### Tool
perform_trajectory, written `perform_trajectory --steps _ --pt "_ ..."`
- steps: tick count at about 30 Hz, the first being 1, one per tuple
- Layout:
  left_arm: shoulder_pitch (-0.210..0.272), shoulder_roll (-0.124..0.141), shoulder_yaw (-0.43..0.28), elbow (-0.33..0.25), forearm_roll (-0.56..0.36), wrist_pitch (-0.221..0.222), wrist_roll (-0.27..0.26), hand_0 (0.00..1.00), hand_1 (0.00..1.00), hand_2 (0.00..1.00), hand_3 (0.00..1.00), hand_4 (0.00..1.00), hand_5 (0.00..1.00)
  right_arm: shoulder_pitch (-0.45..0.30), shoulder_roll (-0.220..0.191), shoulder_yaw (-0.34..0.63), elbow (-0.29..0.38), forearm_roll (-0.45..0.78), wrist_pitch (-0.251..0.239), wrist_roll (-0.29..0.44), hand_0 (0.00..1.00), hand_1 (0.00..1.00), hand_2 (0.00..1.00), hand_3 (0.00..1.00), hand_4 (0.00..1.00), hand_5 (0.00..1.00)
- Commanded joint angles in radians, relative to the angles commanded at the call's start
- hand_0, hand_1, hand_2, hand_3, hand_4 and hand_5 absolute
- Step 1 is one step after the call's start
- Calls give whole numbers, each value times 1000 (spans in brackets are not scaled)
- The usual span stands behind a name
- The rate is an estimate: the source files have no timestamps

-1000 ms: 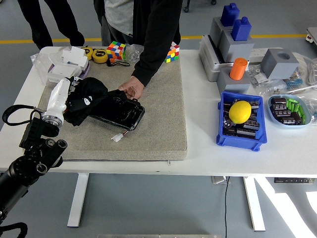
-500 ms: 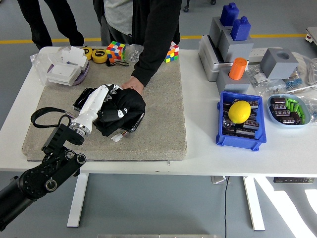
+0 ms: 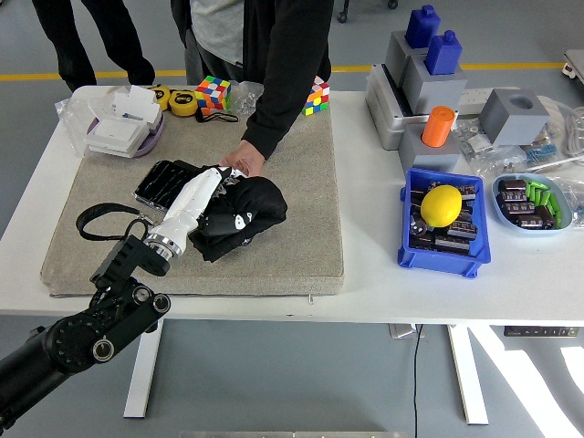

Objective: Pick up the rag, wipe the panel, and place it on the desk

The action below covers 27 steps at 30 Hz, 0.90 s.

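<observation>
Left arm (image 3: 87,333) comes in from the lower left corner, black joints low, white forearm reaching up over the grey mat (image 3: 301,228) that covers the left half of the white desk (image 3: 383,283)

Left hand (image 3: 212,185) lies on the black rag (image 3: 245,212); fingers (image 3: 223,175) reaching forward into the cloth, gripping it. Rag is bunched, sitting on the right end of the black panel (image 3: 166,181); only the panel's left end shows beyond the cloth. A loop of black cable (image 3: 99,219) hangs from the arm above the mat, left of the forearm

Right arm not seen

Just beyond the rag, a person in a dark sleeve stands at the far side; the person's hand (image 3: 243,161) rests at the panel's far edge, touching or nearly touching the robot's fingertips

Right half of the desk: blue bin (image 3: 415,251) holding dark parts and a yellow ball (image 3: 441,204); pale blue dish (image 3: 511,219) beside it; further back, grey blocks (image 3: 438,87) with blue and orange pieces on top

Far edge of the mat: two colour cubes (image 3: 213,92), yellow tape measures (image 3: 178,101), a white box (image 3: 123,123)
</observation>
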Motion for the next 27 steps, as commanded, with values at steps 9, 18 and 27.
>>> perform_trajectory --steps 9,18,27 --pt "-7 -12 -107 86 2 15 -29 211 246 275 561 671 2 -1 0 -3 0 1 0 0 527 554 489 521 885 348" --pt "-26 -22 -207 197 2 20 -45 211 246 274 561 672 2 0 0 -1 -1 2 0 0 529 554 489 521 885 347" --pt "-55 -35 -296 320 32 19 -52 211 246 275 561 671 2 0 0 -5 -1 6 0 0 529 553 489 520 884 346"
